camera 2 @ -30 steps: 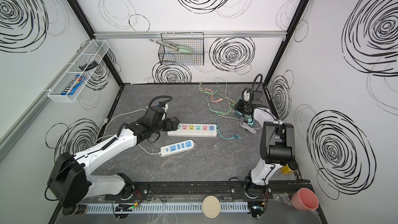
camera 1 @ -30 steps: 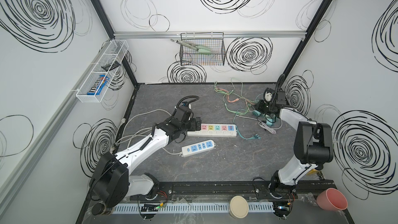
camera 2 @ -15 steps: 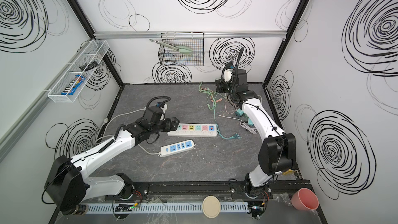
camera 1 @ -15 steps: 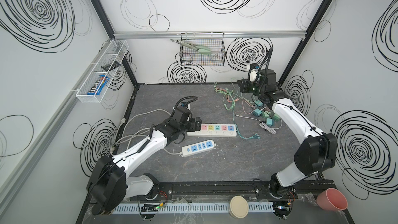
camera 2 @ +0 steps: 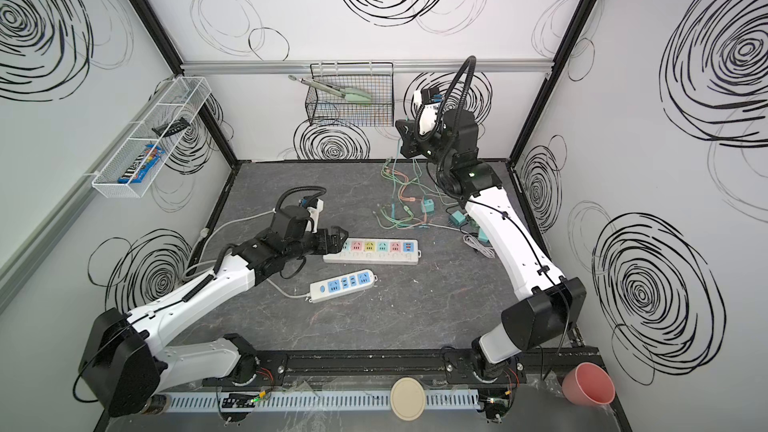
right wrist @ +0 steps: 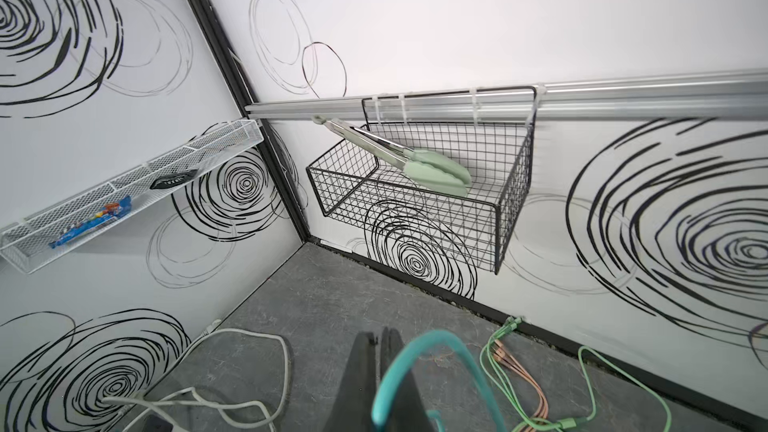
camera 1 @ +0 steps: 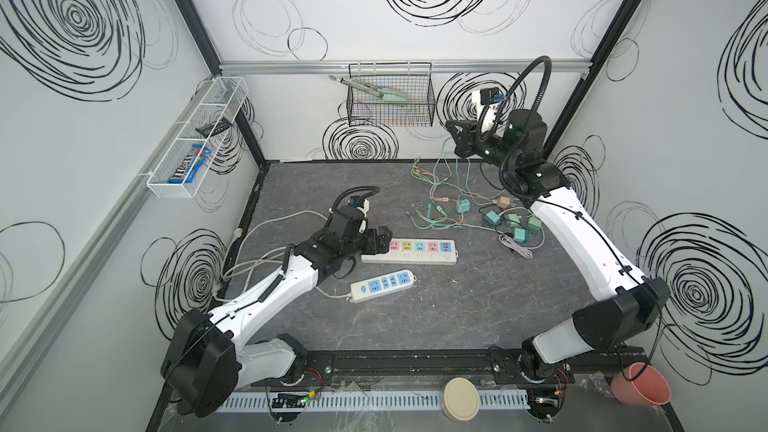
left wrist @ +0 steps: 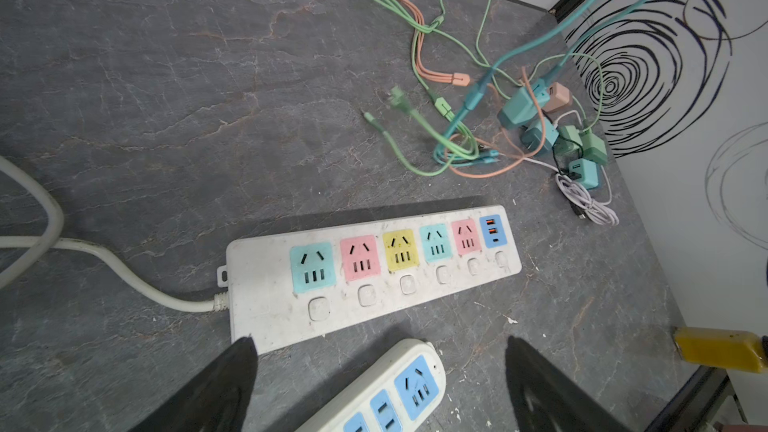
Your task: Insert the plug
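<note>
My left gripper (left wrist: 378, 344): wide, empty, over the power strip (left wrist: 266, 284)'s cord end. Teal plug (camera 1: 463, 205): on the bench (camera 1: 457, 305), in the cable pile (camera 1: 438, 218) beyond. My right gripper (right wrist: 377, 336): clamped on the teal cable (right wrist: 419, 344), up from that pile since a second ago.

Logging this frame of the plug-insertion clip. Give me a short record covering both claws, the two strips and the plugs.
left claw: open, at the cord end of the long power strip
right claw: shut on teal cable, raised high at the back
long power strip: lying flat, every socket empty
small power strip: beside it, nearer the robot, sockets empty
plugs: loose pile at the far right, none inserted
</note>
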